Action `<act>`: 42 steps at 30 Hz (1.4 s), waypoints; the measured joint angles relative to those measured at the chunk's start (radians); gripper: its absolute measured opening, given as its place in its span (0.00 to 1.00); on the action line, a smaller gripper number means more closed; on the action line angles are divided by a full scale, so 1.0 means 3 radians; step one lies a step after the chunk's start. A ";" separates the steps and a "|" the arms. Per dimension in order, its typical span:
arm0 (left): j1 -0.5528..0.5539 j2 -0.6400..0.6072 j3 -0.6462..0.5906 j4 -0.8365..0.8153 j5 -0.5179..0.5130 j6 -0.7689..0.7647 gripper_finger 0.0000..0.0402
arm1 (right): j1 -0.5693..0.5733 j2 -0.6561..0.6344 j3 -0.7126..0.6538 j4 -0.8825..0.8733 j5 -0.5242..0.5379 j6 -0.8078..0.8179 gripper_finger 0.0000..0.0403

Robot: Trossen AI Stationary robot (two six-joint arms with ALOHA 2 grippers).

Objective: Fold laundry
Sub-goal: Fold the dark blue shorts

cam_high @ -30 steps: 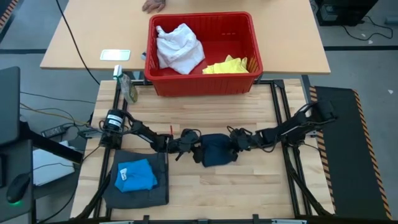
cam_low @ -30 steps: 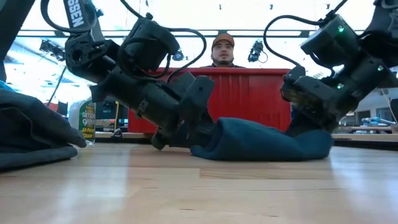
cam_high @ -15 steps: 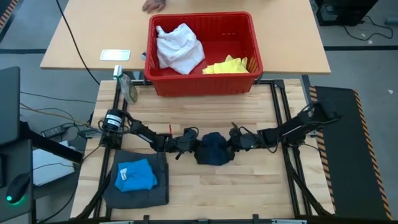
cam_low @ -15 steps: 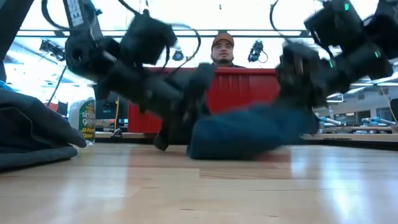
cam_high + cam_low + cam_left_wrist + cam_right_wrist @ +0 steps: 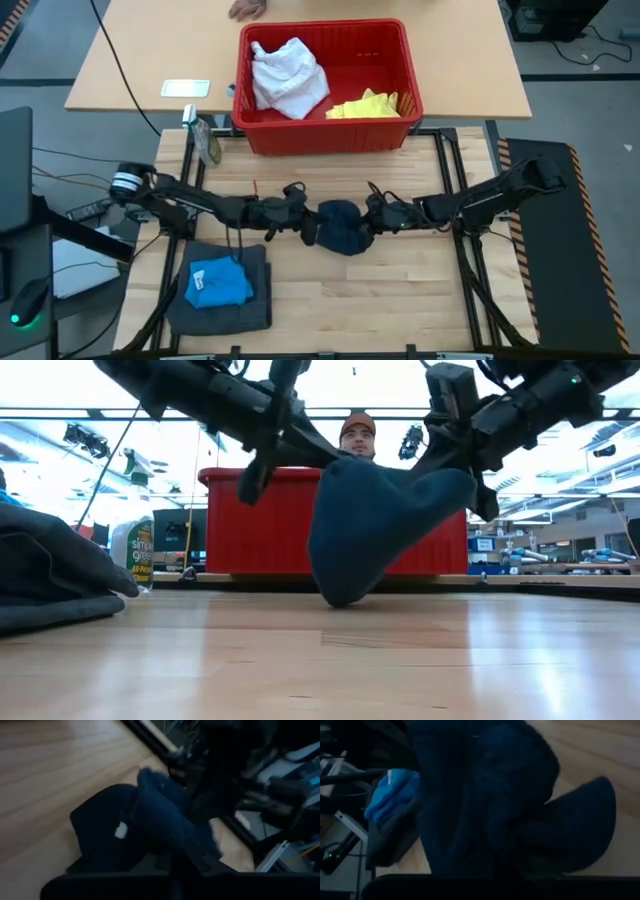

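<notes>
1. While the dark navy garment (image 5: 341, 228) hangs in the middle of the table (image 5: 400, 290), lifted between both arms with only its lowest fold touching the wood in the low view, it serves as our landmark.
2. Far to its left, the dark grey garment (image 5: 222, 300) lies flat at the table's corner, and the bright blue garment (image 5: 217, 283) sits folded on top of it.
3. Closer on that side, the left gripper (image 5: 307, 226) is right at the navy cloth's edge, fingers pinched tight on the fabric.
4. Beyond the navy piece stands the red basket (image 5: 327, 135), holding the white garment (image 5: 288, 78) at one end and the yellow garment (image 5: 364, 105) at the other.
5. Beside the basket, left of the landmark, a green spray bottle (image 5: 205, 140) stands at the table's edge.
6. In the low view a person (image 5: 358, 438) in a cap shows behind the basket.
7. On the navy cloth's right, the right gripper (image 5: 373, 221) has its fingers clamped on that edge, so the garment sags between the 2 grips.
</notes>
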 joint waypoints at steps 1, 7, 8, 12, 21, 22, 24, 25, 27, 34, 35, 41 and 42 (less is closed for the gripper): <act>0.0002 -0.0046 0.0001 -0.0004 -0.0003 -0.0001 0.03 | -0.0008 0.0000 0.0025 -0.0019 -0.0028 0.0007 0.04; 0.0037 -0.0114 0.0002 -0.0010 0.0025 -0.0123 0.03 | -0.0047 -0.0042 0.0168 -0.0094 -0.0185 0.0010 0.04; 0.0040 -0.0114 0.0001 -0.0004 0.0032 -0.0160 0.03 | -0.0057 -0.0049 0.0196 -0.0119 -0.0185 0.0009 0.04; 0.0037 -0.0116 0.0003 0.0020 0.0037 -0.0191 0.04 | -0.0103 -0.0089 0.0288 -0.0266 -0.0192 0.0007 0.04; 0.0036 -0.0137 0.0004 0.0013 0.0338 -0.0027 0.04 | -0.0150 -0.0213 0.0490 -0.0739 -0.0165 0.0125 0.04; 0.0036 -0.0137 0.0004 -0.0022 0.0336 -0.0033 0.04 | -0.0150 -0.0247 0.0495 -0.0823 -0.0107 0.0222 0.04; 0.0036 -0.0137 0.0004 -0.0106 0.0340 -0.0055 0.04 | -0.0151 -0.0317 0.0500 -0.1061 -0.0013 0.0449 0.04; 0.0040 -0.0137 0.0004 -0.0155 0.0340 -0.0089 0.04 | -0.0151 -0.0348 0.0500 -0.1221 -0.0007 0.0510 0.04; 0.0076 -0.0136 0.0004 -0.0306 0.0399 -0.0165 0.05 | -0.0136 -0.0370 0.0501 -0.1542 -0.0011 0.0525 0.04; 0.0095 0.0160 0.0003 -0.0681 0.0698 -0.0186 0.21 | 0.0090 -0.0176 0.0324 -0.2001 -0.0088 0.0886 0.04; 0.0092 0.0210 0.0003 -0.0641 0.0772 -0.0187 0.24 | 0.0158 -0.0141 0.0307 -0.1977 -0.0101 0.1031 0.04; 0.0109 0.0357 0.0003 -0.0582 0.1014 -0.0087 0.34 | 0.0525 0.0109 0.0286 -0.1925 0.0024 0.1660 0.04; 0.0109 0.0357 0.0003 -0.0579 0.1032 -0.0093 0.35 | 0.0550 0.0148 0.0286 -0.1893 0.0020 0.1744 0.04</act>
